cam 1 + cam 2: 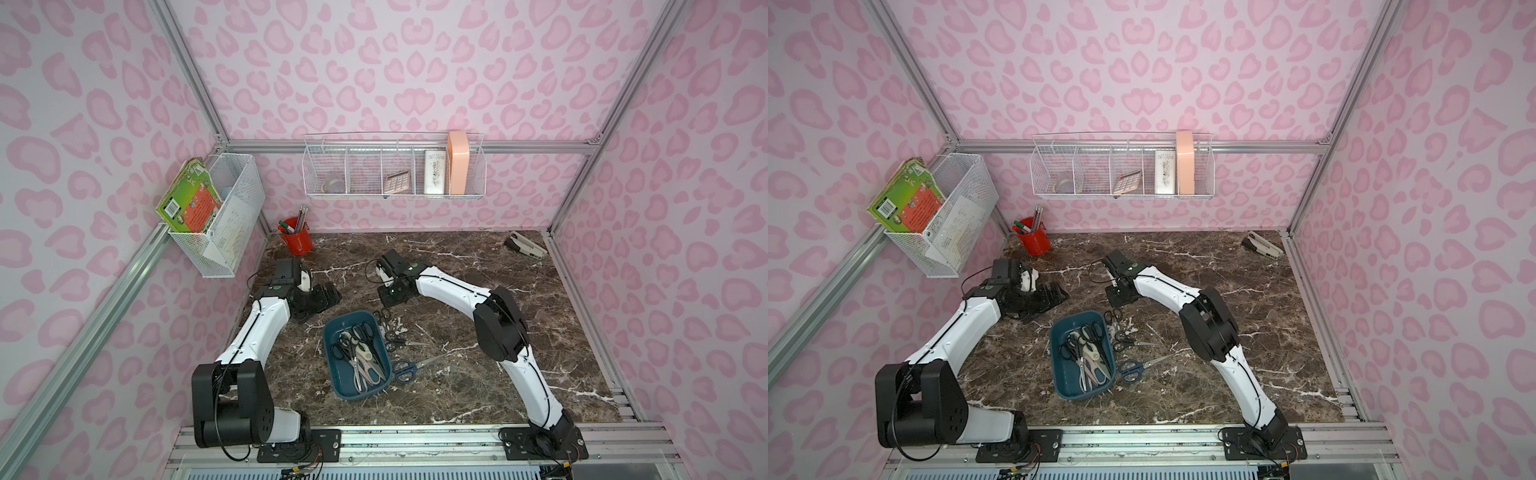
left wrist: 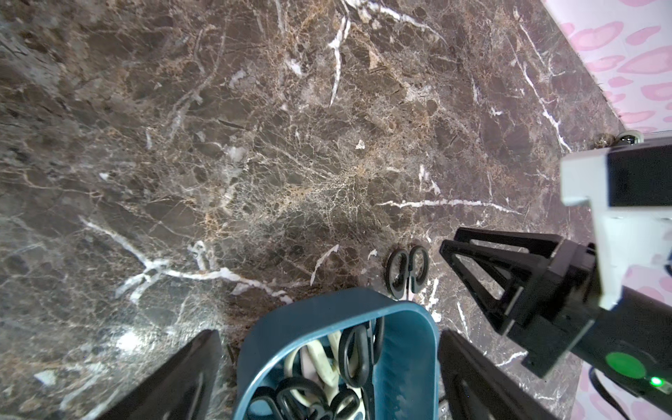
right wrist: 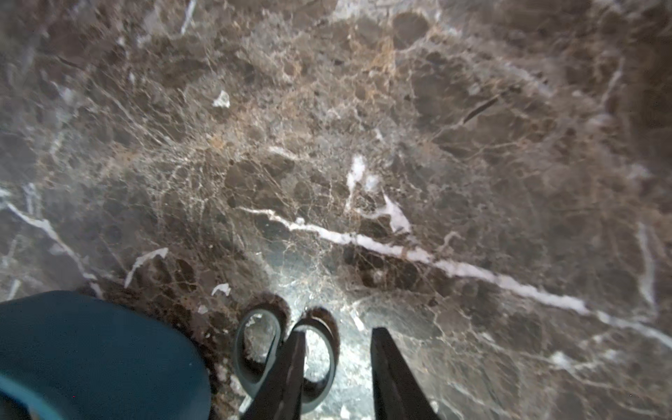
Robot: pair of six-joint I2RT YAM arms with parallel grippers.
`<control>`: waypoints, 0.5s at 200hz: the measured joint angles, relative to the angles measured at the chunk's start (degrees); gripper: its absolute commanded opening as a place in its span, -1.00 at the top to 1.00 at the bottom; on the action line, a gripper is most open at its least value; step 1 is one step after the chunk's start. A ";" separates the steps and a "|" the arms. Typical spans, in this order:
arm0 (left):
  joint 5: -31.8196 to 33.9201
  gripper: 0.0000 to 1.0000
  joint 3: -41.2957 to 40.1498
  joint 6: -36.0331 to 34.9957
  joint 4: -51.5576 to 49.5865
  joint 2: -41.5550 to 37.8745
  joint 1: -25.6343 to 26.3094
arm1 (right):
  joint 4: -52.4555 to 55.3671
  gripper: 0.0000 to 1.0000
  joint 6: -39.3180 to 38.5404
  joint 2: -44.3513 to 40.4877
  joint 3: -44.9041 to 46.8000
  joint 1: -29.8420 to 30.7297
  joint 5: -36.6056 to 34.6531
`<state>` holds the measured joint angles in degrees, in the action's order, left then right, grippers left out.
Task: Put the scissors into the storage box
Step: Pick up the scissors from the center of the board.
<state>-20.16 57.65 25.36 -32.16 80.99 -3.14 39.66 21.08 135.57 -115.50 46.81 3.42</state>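
Observation:
The dark teal storage box [image 1: 337,376] [image 1: 1061,374] sits mid-table with several scissors [image 1: 359,353] inside, black-handled and cream-handled. Beside its right wall lie black-handled scissors [image 1: 382,314] [image 3: 254,349] [image 2: 398,269], two small black pairs [image 1: 394,345], and a blue-handled pair [image 1: 405,371] [image 1: 1129,370]. My right gripper [image 1: 385,306] [image 3: 339,331] is low over the black handles, closing. One finger crosses the middle of the handle and the other stands outside the loop. My left gripper [image 1: 326,297] [image 2: 327,332] hangs wide open and holds nothing, just behind the box's far end [image 2: 309,316].
A red pencil cup [image 1: 296,241] stands at the back left and a grey-white stapler [image 1: 524,246] lies at the back right corner. White wire baskets [image 1: 392,172] [image 1: 224,216] hang on the back and left walls.

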 measured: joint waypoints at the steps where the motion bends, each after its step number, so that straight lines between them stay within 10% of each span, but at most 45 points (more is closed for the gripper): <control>1: -0.02 -0.96 0.00 0.00 0.00 0.00 0.00 | 0.07 0.35 0.00 0.07 -0.07 0.04 -0.04; 100: -0.04 -0.95 0.04 0.00 0.39 -0.13 -0.02 | 5.01 0.39 -1.29 1.60 -0.17 1.68 -4.07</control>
<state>-20.21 57.69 25.36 -31.77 80.86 -3.16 44.66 19.79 137.16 -115.68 48.49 -0.64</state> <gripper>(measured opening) 0.978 0.307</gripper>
